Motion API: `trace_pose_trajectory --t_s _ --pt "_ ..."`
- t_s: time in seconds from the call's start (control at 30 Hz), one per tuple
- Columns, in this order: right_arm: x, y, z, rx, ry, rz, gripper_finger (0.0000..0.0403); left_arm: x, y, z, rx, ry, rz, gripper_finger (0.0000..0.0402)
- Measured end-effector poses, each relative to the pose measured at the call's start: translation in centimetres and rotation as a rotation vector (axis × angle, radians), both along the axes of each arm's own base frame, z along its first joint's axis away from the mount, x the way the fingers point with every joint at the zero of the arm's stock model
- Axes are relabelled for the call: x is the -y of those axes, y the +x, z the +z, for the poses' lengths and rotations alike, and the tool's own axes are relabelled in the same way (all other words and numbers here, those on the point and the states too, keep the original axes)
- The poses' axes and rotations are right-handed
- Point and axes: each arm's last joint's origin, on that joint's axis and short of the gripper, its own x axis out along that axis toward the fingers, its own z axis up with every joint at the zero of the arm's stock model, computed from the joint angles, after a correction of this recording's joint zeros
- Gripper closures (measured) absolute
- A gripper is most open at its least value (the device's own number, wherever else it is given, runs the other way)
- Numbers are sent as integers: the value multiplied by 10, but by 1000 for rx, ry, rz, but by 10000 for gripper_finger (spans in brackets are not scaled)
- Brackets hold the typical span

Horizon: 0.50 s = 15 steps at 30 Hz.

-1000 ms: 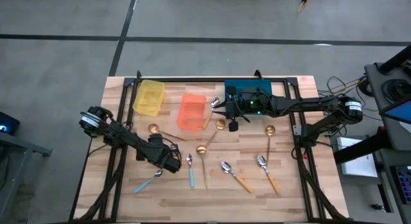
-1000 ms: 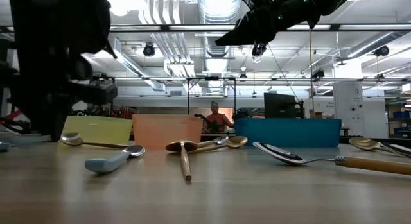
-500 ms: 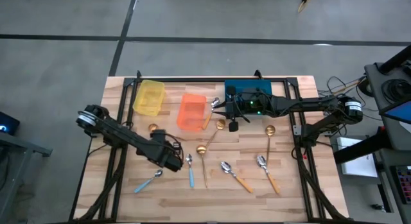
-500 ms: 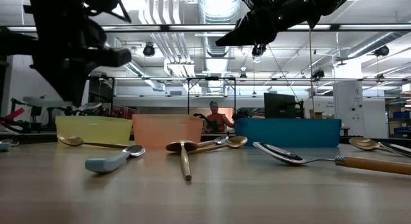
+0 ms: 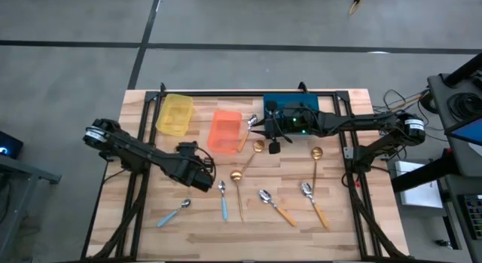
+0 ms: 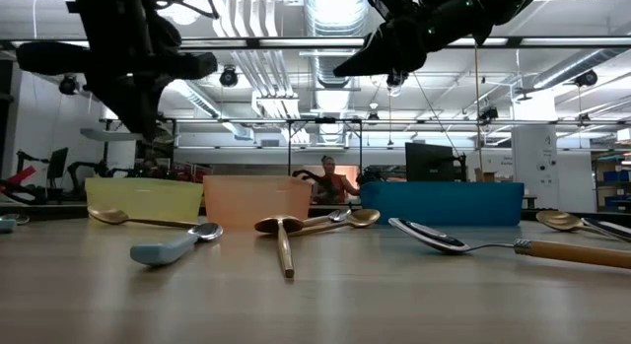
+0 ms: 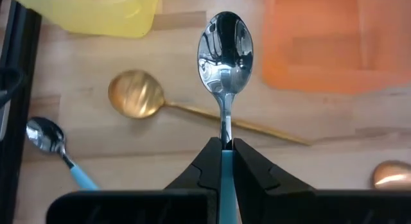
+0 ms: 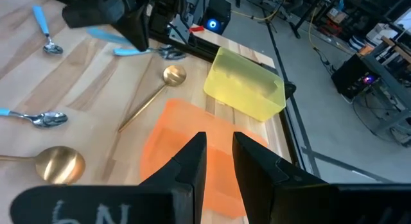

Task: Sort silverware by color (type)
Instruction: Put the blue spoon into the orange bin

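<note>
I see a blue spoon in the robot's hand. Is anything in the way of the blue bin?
Yes. The orange bin lies between the left gripper's spoon and the blue bin, and the right arm hangs over that bin.

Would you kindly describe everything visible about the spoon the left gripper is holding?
The spoon has a shiny silver, mirror-like bowl and thin silver neck joining a light-blue handle. The left gripper is shut on it, its dark fingers pinching the handle where it meets the neck, so the bowl points forward beyond the fingertips. It hangs lifted above the wooden table, over a gold spoon, near the orange bin.
</note>
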Motion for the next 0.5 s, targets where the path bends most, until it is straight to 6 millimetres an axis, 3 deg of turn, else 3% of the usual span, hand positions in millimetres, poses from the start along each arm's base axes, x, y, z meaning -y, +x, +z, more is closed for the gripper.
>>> trace_pose_trajectory --t_s 0.5 --pt "8 -3 -4 -42 16 -55 335 -32 -1 20 11 82 -61 395"
